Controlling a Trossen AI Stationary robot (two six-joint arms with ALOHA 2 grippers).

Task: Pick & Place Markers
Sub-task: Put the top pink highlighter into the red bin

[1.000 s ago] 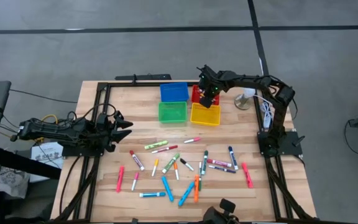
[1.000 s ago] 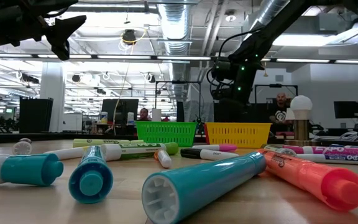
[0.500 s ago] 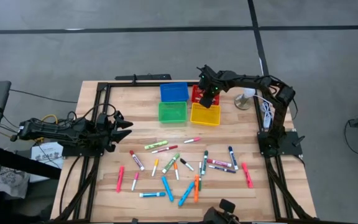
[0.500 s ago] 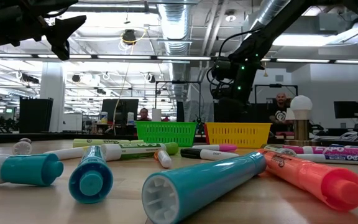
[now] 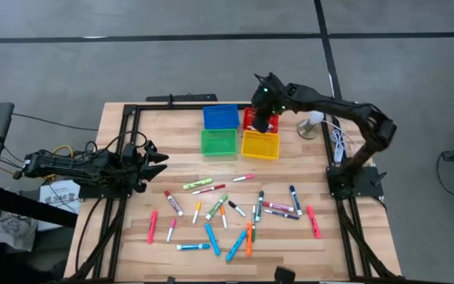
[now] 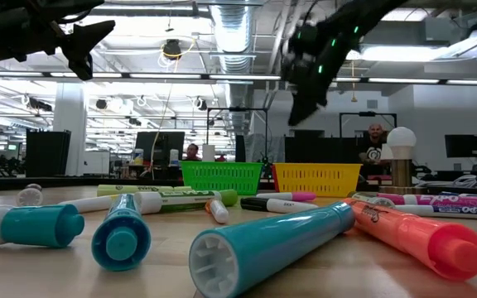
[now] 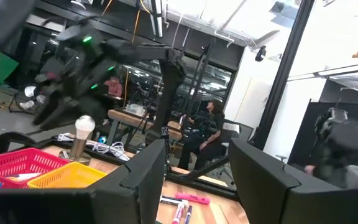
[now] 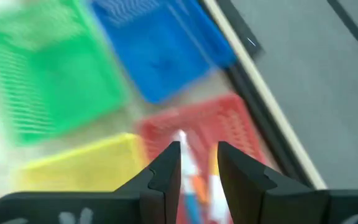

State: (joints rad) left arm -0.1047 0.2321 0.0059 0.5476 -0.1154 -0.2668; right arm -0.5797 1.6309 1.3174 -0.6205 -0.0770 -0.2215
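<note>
high view takes in the wooden table [image 5: 132, 130] first, edged with a black frame, both dark arms reaching over it. four small bins sit together at its far middle: the blue bin [image 5: 220, 116] beside the red bin [image 5: 250, 118], and the green bin [image 5: 218, 143] beside the yellow bin [image 5: 259, 145] just nearer. the left arm waits over the table's left edge, its left gripper [image 5: 158, 158] held clear of everything with the fingers parted and nothing between them. the right arm stretches from the right side toward the bins, and the right gripper [image 5: 263, 110] hangs above the red bin; in its wrist view the two fingers stand a narrow gap apart with nothing gripped. that view also shows a few markers lying inside the red bin, blurred. the rest of the markers [image 5: 235, 209] lie scattered across the near middle of the table, well apart from the bins, some touching or crossing one another. a small lamp [image 5: 314, 120] stands near the far right corner.
</note>
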